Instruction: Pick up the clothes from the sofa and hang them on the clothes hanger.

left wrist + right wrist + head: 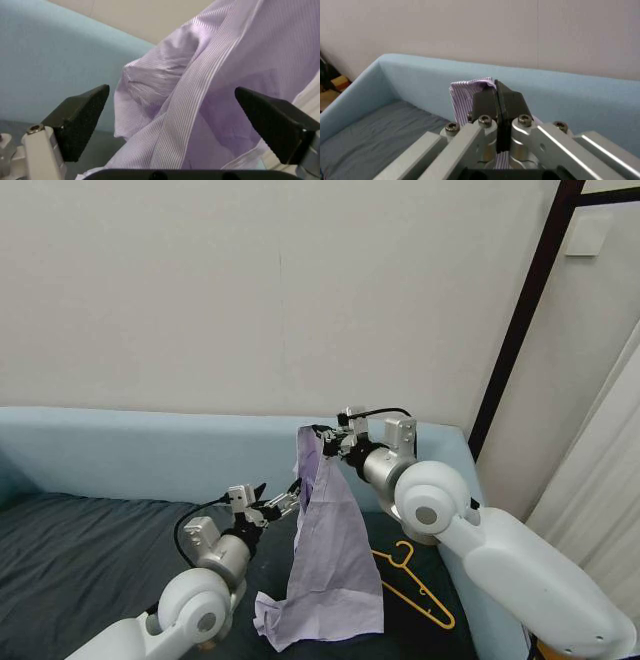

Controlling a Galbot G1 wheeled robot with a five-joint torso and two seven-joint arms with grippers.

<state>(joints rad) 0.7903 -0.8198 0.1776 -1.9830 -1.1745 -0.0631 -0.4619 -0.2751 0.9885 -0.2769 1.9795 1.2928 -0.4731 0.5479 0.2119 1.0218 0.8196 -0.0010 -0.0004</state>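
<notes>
Shirt (330,550), one, in right gripper (323,442); hanger (404,564), one.

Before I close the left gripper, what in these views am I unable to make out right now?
Head view: one end of the hanger lies behind the hanging shirt.
Left wrist view: the shirt runs off the picture's edges, so which part sits between the open left gripper is unclear.
Right wrist view: the shut right gripper itself covers how much cloth it pinches.
</notes>
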